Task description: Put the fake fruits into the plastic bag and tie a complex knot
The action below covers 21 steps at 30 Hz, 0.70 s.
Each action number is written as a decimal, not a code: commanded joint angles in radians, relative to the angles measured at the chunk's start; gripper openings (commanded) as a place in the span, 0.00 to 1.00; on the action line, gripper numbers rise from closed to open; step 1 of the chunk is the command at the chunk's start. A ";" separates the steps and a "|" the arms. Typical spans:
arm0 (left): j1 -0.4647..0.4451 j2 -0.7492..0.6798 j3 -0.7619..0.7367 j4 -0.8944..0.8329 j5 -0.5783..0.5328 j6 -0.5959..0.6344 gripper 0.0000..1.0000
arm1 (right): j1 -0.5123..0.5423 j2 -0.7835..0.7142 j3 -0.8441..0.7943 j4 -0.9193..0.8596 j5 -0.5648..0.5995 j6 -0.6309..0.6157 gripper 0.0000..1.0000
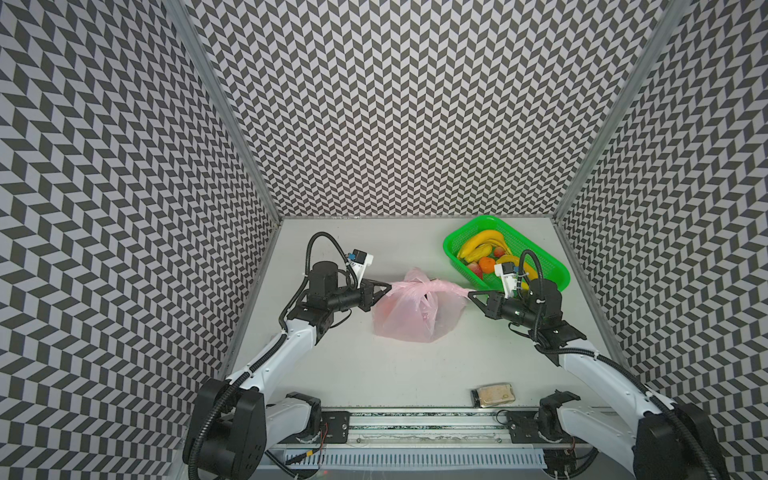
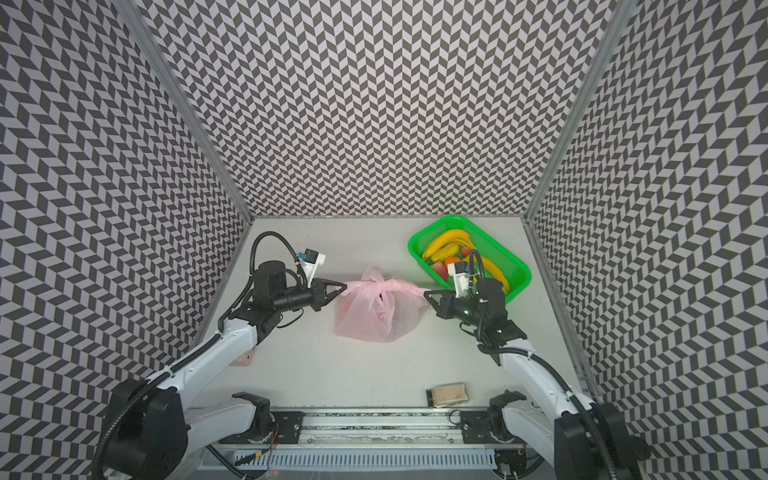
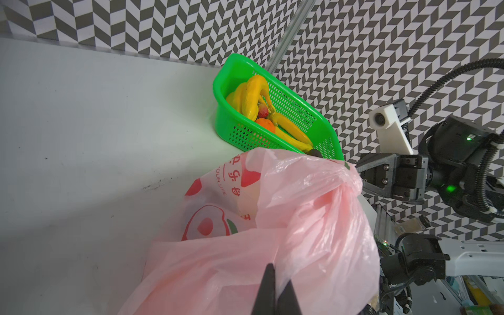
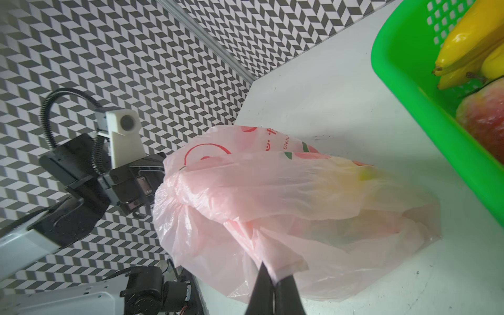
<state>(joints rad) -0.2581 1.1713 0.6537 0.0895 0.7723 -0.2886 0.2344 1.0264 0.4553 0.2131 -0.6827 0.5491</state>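
Nearest us, at the front edge of the pale grey surface (image 1: 374,374), lies a small tan rectangular packet (image 1: 494,395). Further in, mid-surface, sits the thin translucent pink plastic bag (image 1: 415,324), printed with red-and-white peaches, with faint red and yellow shapes showing through its film. Its handles are bunched into a twisted pink knot (image 1: 428,286) on top, with two ends stretched sideways. Our left pincer (image 1: 390,286) is clenched on one end and our right pincer (image 1: 470,294) on the other. Both wrist views show black fingers (image 4: 261,289) pinching pink film. Farthest, at the right rear, the green mesh plastic basket (image 1: 451,243) holds glossy plastic toy fruits, among them yellow bananas (image 1: 482,240) and an orange (image 1: 486,264).
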 commanded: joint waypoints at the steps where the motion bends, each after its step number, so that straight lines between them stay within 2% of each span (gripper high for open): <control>1: 0.017 -0.024 -0.021 0.043 0.007 -0.016 0.00 | -0.021 -0.041 -0.018 0.145 -0.112 0.001 0.00; 2: 0.017 -0.023 -0.027 0.052 0.018 -0.020 0.00 | -0.022 -0.044 -0.015 0.162 -0.139 0.004 0.00; 3: 0.016 -0.023 -0.033 0.064 0.028 -0.024 0.00 | -0.023 -0.046 -0.010 0.175 -0.170 0.003 0.06; 4: 0.014 -0.023 -0.038 0.071 0.034 -0.027 0.00 | -0.024 -0.045 -0.006 0.185 -0.203 0.001 0.16; 7: 0.007 -0.014 -0.043 0.084 0.044 -0.028 0.00 | -0.025 -0.033 -0.005 0.214 -0.243 0.016 0.58; 9: 0.003 -0.011 -0.044 0.088 0.044 -0.029 0.00 | -0.027 -0.018 -0.009 0.219 -0.218 0.041 0.72; 11: 0.000 -0.008 -0.047 0.095 0.044 -0.034 0.00 | -0.026 0.003 -0.019 0.250 -0.214 0.077 0.76; 14: 0.001 -0.007 -0.048 0.100 0.042 -0.037 0.00 | -0.027 0.046 -0.020 0.307 -0.236 0.130 0.76; 21: -0.003 -0.004 -0.047 0.104 0.039 -0.038 0.00 | -0.026 0.104 0.003 0.354 -0.252 0.172 0.70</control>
<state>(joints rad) -0.2554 1.1648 0.6151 0.1635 0.8017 -0.3161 0.2127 1.1248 0.4419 0.4648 -0.9211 0.6842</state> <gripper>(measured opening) 0.049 0.701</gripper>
